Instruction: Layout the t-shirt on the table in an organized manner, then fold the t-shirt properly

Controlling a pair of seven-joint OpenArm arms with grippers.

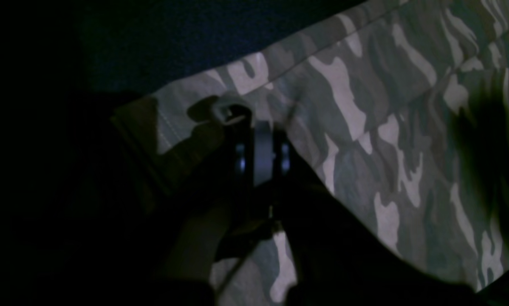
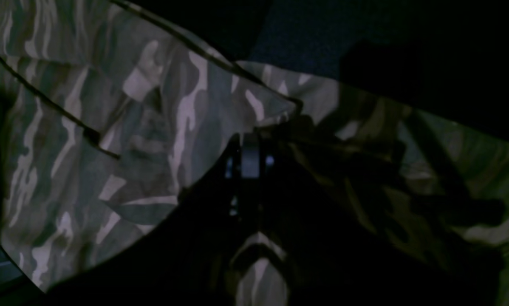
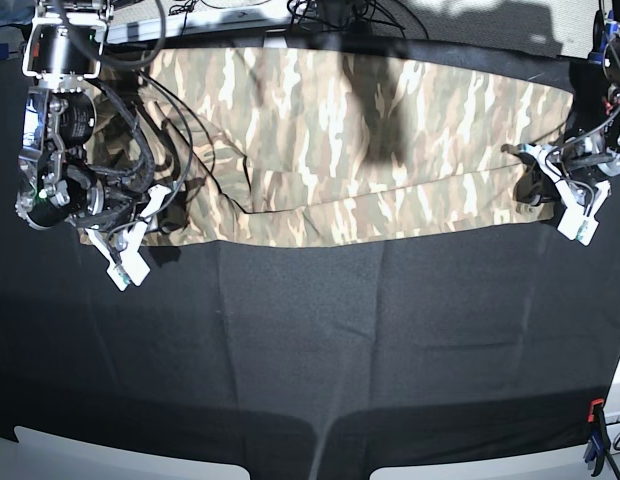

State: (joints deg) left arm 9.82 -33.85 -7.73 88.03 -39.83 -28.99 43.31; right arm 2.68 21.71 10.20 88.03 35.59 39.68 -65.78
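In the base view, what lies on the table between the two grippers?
Only the t-shirt, spread across the table from the right gripper to the left gripper; the base view shows it.

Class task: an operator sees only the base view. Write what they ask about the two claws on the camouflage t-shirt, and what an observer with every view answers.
Operator: Is the left claw closed on anything?
Observer: Yes. The left wrist view shows the left claw shut, with a bunched edge of the t-shirt at its tip.
Operator: And the right one?
Observer: The right claw is shut where the shirt's edge folds over.
Operator: What lies beyond that edge?
Observer: More of the shirt, in shadow, with the dark table past it.
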